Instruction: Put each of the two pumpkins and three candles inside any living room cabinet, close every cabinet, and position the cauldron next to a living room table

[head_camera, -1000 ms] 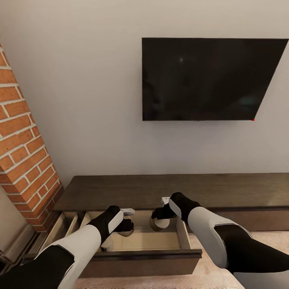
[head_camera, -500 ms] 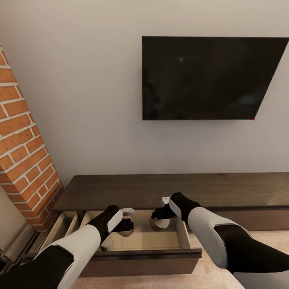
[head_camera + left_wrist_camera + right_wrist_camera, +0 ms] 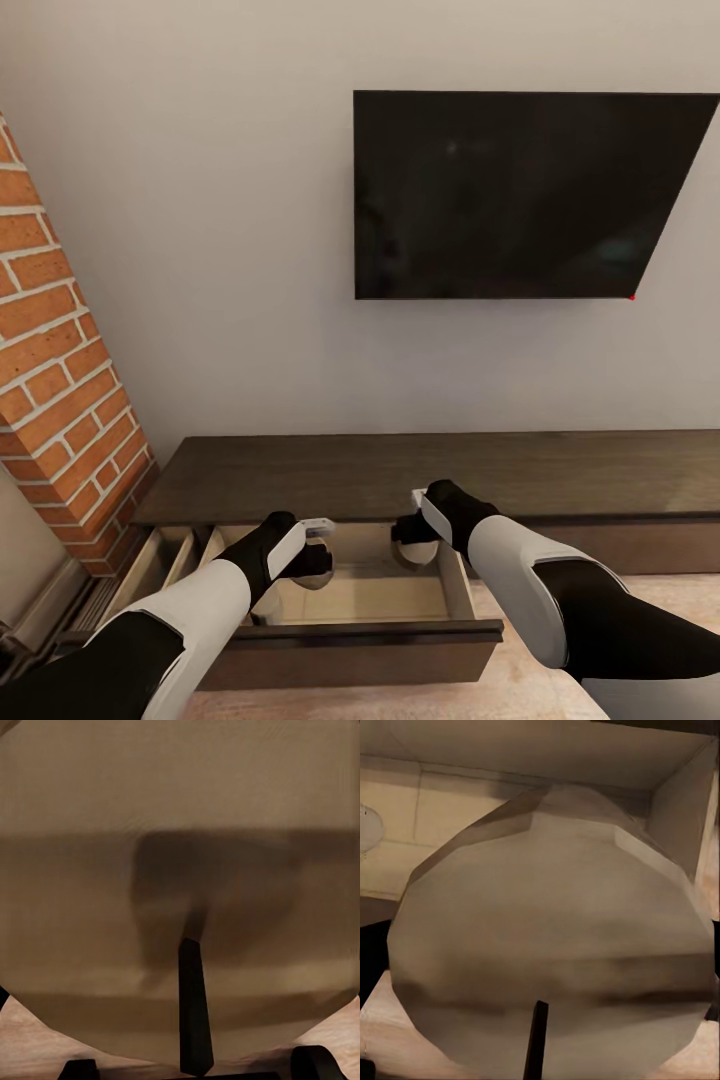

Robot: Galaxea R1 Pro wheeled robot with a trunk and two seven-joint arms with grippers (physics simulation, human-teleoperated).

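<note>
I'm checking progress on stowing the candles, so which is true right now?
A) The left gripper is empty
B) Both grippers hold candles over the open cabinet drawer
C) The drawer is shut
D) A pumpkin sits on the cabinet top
B: in the head view the left gripper and right gripper each hold a beige candle above the pulled-out drawer of the cabinet.

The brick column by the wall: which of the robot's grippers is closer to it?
Left. The left gripper hangs over the open drawer on the side toward the brick column; the right gripper is over the drawer's far side, farther away.
</note>
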